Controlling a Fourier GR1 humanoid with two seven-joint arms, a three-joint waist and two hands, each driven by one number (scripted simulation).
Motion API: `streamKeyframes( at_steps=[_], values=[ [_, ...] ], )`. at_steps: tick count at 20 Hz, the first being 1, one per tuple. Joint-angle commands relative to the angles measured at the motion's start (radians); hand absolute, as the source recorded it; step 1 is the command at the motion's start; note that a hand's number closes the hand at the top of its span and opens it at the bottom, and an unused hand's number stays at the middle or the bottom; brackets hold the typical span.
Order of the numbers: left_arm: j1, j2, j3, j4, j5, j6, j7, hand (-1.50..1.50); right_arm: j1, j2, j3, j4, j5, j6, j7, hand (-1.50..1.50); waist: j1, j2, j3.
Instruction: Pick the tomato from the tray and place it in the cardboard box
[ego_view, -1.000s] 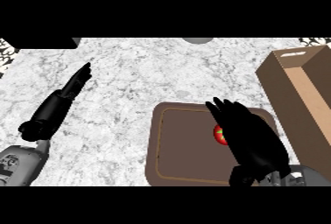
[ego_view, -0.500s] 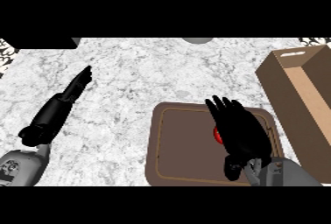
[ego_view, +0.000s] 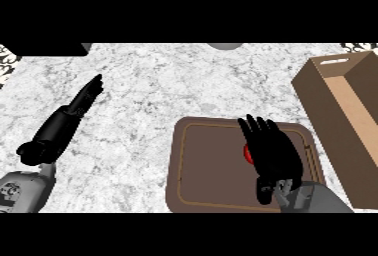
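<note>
Tomato (ego_view: 248, 152) lies on the brown tray (ego_view: 210, 170), right of centre, mostly hidden under the right robot hand (ego_view: 272, 152), whose fingers are spread straight above it. Cardboard box (ego_view: 347, 115) stands open just beyond the tray's right edge. Left robot hand (ego_view: 74, 107) lies with straight fingers on bare marble counter (ego_view: 162, 85), well apart.

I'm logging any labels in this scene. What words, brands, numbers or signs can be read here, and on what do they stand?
None can be read.
Cardboard box: plain brown, no print showing.
Tray: plain brown, no marks.
Tomato: mostly hidden under the right hand, no label showing.
Left hand and both forearms: no readable marks.
Counter: marble veining only.
</note>
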Motion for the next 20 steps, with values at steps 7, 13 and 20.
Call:
streamKeyframes(
  at_steps=[7,13,20],
  values=[
    [0.057,-0.014,0.076,-0.043,-0.038,-0.075,-0.020,0.00,-0.008,0.051,-0.107,0.182,0.105,-0.013,-0.146,-1.50,0.005,0.000,0.000],
    [0.032,-0.094,0.063,-0.059,-0.092,-0.068,0.047,0.00,0.072,0.079,-0.096,0.183,0.214,-0.048,-0.168,-1.50,0.001,0.000,0.000],
    [0.000,-0.123,0.101,0.069,-0.147,-0.090,-0.079,0.00,0.077,0.071,-0.167,0.280,0.231,-0.079,-0.328,-1.50,-0.002,0.001,0.000]
  ],
)
